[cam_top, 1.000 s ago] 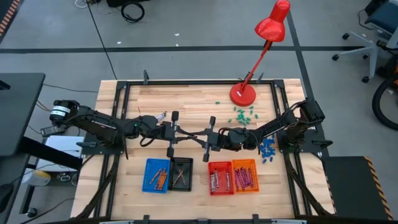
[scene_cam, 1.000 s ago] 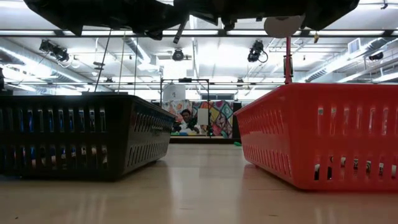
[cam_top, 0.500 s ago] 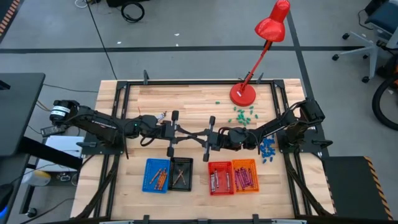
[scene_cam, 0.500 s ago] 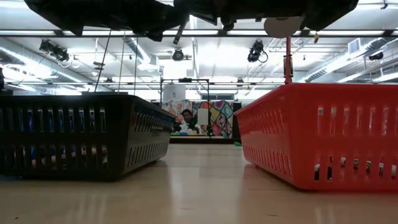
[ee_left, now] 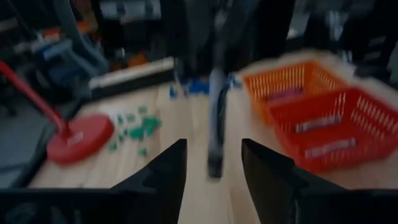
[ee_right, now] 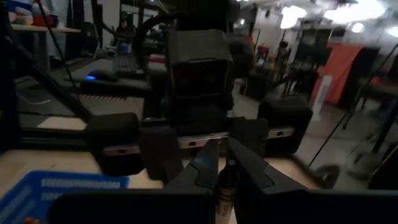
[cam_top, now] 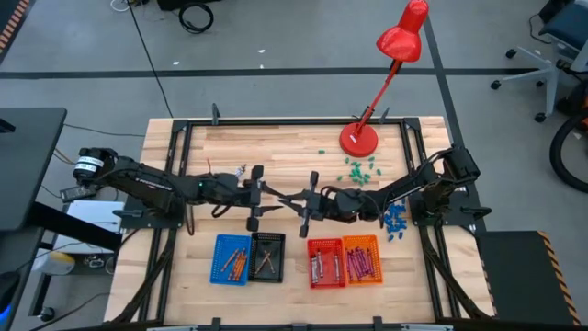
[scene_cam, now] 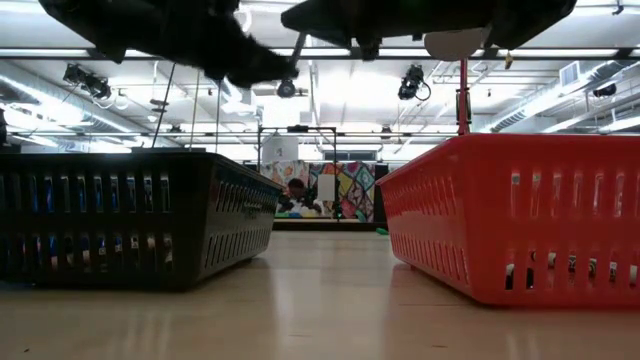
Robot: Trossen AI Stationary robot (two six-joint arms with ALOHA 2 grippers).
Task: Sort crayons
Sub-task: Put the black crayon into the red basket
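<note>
Above the middle of the table my two grippers face each other tip to tip. My right gripper is shut on a grey crayon. The crayon hangs down from my right gripper's fingertips. In the left wrist view my left gripper is open, and the crayon's free end stands between its fingers without touching them. More crayons lie in the blue, black, red and orange baskets by the near edge. My right gripper pinches the crayon's near end between its two fingers. The fingers come level from the table's right and lie across the crayon. The crayon hangs down below the fingertips, lifted clear of the table.
A red desk lamp stands at the far right, with green bits in front of its base. Blue chunks lie under the right arm. The black and red baskets flank a bare strip of table.
My left gripper has opened, let go of the crayon and drawn back a little toward the table's left. My right gripper has stayed in place, and the crayon has stayed in the air in its fingers.
</note>
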